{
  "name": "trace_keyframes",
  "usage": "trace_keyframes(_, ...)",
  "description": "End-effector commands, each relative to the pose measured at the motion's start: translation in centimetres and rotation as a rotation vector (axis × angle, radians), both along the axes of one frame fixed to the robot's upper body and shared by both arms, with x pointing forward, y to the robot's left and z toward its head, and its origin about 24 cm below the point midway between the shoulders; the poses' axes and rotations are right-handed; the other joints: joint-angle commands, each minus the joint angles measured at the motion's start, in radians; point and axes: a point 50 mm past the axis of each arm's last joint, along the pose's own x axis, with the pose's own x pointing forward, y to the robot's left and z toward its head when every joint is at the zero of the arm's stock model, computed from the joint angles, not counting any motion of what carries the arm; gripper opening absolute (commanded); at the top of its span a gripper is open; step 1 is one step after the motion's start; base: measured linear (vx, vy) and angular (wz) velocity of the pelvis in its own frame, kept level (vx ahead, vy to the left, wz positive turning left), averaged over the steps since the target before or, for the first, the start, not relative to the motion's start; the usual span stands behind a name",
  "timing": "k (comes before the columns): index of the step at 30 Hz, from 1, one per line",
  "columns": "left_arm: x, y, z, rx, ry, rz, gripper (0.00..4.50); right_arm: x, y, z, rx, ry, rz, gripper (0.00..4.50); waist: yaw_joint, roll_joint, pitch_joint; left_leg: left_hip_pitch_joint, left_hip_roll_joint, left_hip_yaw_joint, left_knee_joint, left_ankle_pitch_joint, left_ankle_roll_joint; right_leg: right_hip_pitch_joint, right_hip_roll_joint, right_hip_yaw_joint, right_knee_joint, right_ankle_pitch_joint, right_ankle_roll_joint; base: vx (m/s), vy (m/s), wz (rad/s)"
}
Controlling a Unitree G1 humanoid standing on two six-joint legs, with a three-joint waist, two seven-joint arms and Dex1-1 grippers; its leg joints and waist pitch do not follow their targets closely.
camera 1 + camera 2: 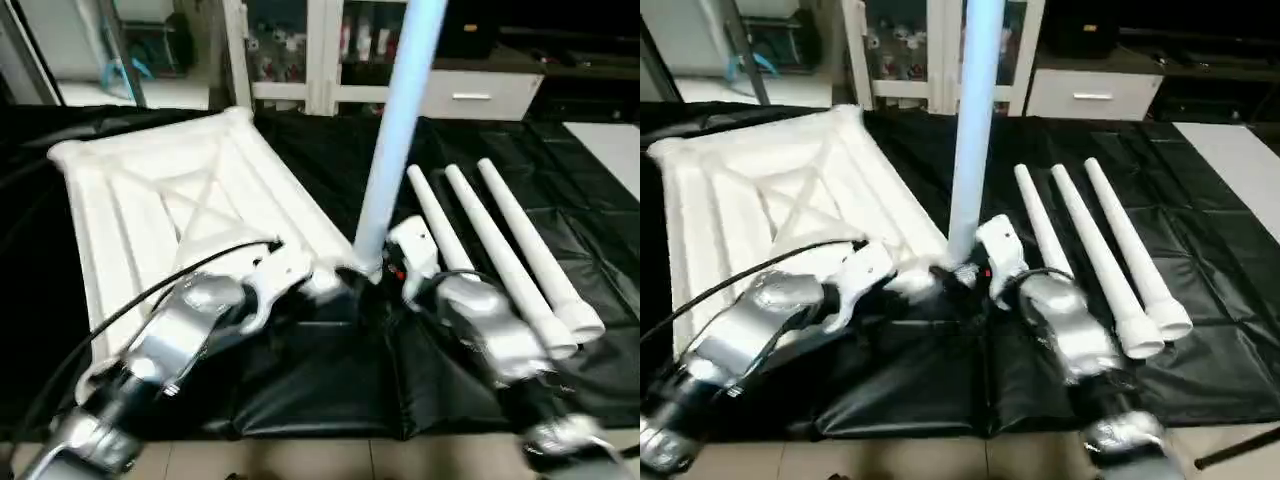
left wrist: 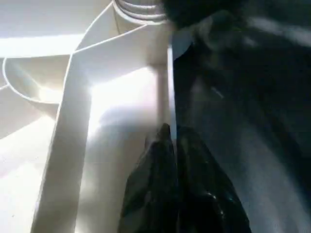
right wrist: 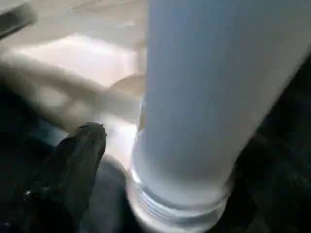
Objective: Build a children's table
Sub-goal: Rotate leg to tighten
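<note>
The children's table top (image 1: 150, 190) lies upside down on the left, white, with X ribs facing up. One white leg (image 1: 400, 130) stands upright in its near right corner socket. My left gripper (image 1: 335, 285) is at that corner, its fingers (image 2: 160, 160) shut on the top's thin rim (image 2: 170, 87). Beside the base of the leg (image 3: 204, 97) is my right gripper (image 1: 385, 272), open, with one black finger (image 3: 85, 145) a small gap away from the tube. Three more legs (image 1: 500, 250) lie side by side on the cloth to the right.
A black cloth (image 1: 330, 380) covers the work table, whose front edge is close below my forearms. A black cable (image 1: 150, 295) loops over my left arm. White cabinets (image 1: 480, 95) stand behind the table.
</note>
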Motion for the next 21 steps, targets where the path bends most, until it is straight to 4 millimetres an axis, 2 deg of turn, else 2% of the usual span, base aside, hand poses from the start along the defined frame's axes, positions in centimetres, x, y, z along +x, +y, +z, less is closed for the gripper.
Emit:
trace_keyframes(1,-1.3,-0.4,-1.6,0.043,0.089,-0.073,0.0,-0.7,0.2,0.4,0.003,0.021,0.085,4.41,0.0,0.011,-0.05,0.011,0.045,-0.008,-0.083,-0.232,0.029,0.048,-0.048,0.045,-0.067,-0.14,-0.233,0.0,0.0,0.0)
trace_keyframes(4,-1.7,-0.2,-1.6,0.045,0.109,-0.091,0.0,-1.0,-0.3,0.5,0.0,0.031,0.105,4.41,0.002,0.01,-0.049,0.012,0.045,-0.01,-0.084,-0.258,0.011,0.045,-0.051,0.046,-0.073,-0.2,-0.223,0.0,0.0,0.0)
trace_keyframes(5,-2.2,0.2,-1.7,0.053,0.135,-0.114,0.0,-1.3,-0.9,0.7,0.0,0.047,0.145,4.41,0.003,0.012,-0.05,0.011,0.045,-0.011,-0.084,-0.255,0.01,0.047,-0.051,0.047,-0.071,-0.195,-0.221,0.0,0.0,0.0)
trace_keyframes(8,-2.3,0.4,-1.7,0.057,0.139,-0.117,0.0,-1.5,-1.1,0.6,-0.001,0.056,0.162,4.41,0.006,0.013,-0.051,0.013,0.045,-0.009,-0.082,-0.232,0.015,0.045,-0.048,0.046,-0.067,-0.154,-0.235,0.0,0.0,0.0)
trace_keyframes(10,-2.2,0.5,-1.6,0.061,0.136,-0.116,0.0,-1.6,-1.1,0.4,-0.015,0.069,0.182,4.41,0.006,0.012,-0.051,0.01,0.043,-0.009,-0.081,-0.221,0.018,0.047,-0.048,0.045,-0.065,-0.14,-0.241,0.0,0.0,0.0)
trace_keyframes(11,-2.1,0.5,-1.6,0.062,0.135,-0.117,0.0,-1.5,-1.0,0.4,-0.015,0.069,0.182,4.15,0.006,0.012,-0.052,0.01,0.043,-0.009,-0.081,-0.22,0.017,0.047,-0.049,0.045,-0.065,-0.142,-0.241,0.0,0.0,0.0)
trace_keyframes(16,-2.2,0.5,-1.5,0.065,0.136,-0.122,0.0,-1.3,-0.7,0.4,0.002,0.066,0.169,3.88,0.007,0.013,-0.054,0.012,0.043,-0.01,-0.079,-0.206,0.015,0.048,-0.049,0.045,-0.063,-0.129,-0.244,0.0,0.0,0.0)
trace_keyframes(17,-2.2,0.5,-1.5,0.066,0.137,-0.124,0.0,-1.3,-0.6,0.3,0.001,0.068,0.173,3.64,0.007,0.012,-0.054,0.012,0.043,-0.009,-0.079,-0.201,0.016,0.048,-0.049,0.045,-0.062,-0.121,-0.246,0.0,0.0,0.0)
trace_keyframes(21,-2.3,0.6,-1.5,0.066,0.141,-0.125,0.0,-1.3,-0.5,0.3,0.01,0.067,0.175,3.46,0.007,0.012,-0.054,0.011,0.043,-0.009,-0.079,-0.201,0.018,0.049,-0.05,0.045,-0.062,-0.126,-0.248,0.0,0.0,0.0)
